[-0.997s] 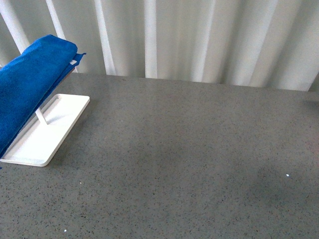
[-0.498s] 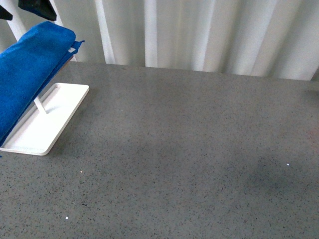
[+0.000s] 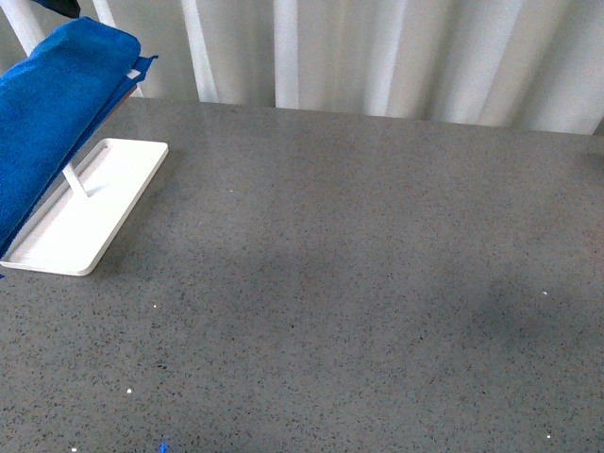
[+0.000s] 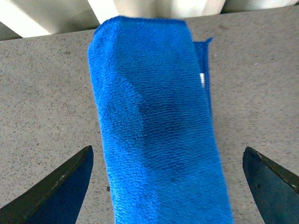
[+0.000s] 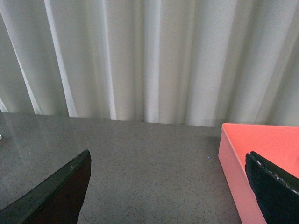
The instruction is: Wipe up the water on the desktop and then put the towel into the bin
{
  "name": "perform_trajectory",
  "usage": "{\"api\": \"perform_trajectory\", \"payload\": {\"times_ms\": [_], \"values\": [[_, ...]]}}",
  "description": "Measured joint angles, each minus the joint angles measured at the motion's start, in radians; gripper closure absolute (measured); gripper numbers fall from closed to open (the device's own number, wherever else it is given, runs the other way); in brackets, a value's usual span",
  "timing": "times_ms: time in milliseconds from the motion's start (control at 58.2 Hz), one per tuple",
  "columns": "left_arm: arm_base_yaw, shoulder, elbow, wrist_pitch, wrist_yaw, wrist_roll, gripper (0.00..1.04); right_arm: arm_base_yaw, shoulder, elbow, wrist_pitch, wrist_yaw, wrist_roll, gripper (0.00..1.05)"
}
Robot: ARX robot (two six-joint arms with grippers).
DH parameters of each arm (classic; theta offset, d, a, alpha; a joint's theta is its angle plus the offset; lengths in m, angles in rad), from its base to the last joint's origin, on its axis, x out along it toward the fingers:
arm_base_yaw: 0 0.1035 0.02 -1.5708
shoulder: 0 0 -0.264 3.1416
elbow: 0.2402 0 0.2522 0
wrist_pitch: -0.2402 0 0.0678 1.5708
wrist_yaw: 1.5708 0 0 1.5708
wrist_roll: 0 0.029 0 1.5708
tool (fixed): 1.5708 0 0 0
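The bright blue towel (image 3: 52, 123) hangs folded over a bar above the white tray (image 3: 90, 226) at the far left of the desktop (image 3: 359, 283). In the left wrist view the towel (image 4: 154, 126) runs straight between the fingers of my left gripper (image 4: 167, 150), which is open and apart from the cloth. A dark bit of that arm (image 3: 58, 6) shows over the towel in the front view. My right gripper (image 5: 168, 153) is open and empty above the desktop (image 5: 149, 163), beside a salmon-pink bin (image 5: 261, 149). I cannot make out any water.
White curtains (image 3: 377, 52) hang behind the desktop's far edge. The white tray has a thin upright post (image 3: 75, 179) under the towel. The pink bin lies outside the front view.
Desktop, tray and towel have shifted slightly up in the front view. A dark part of my left arm came into view above the towel and has moved up towards the edge.
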Motion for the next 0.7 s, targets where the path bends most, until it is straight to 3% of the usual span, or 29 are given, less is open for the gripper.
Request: {"api": "perform_trajectory", "payload": {"times_ms": [704], "values": [[-0.014,0.101,0.005,0.078,-0.032,0.055,0.07,0.000,0.000,0.000,0.000,0.000,0.000,0.07]]}}
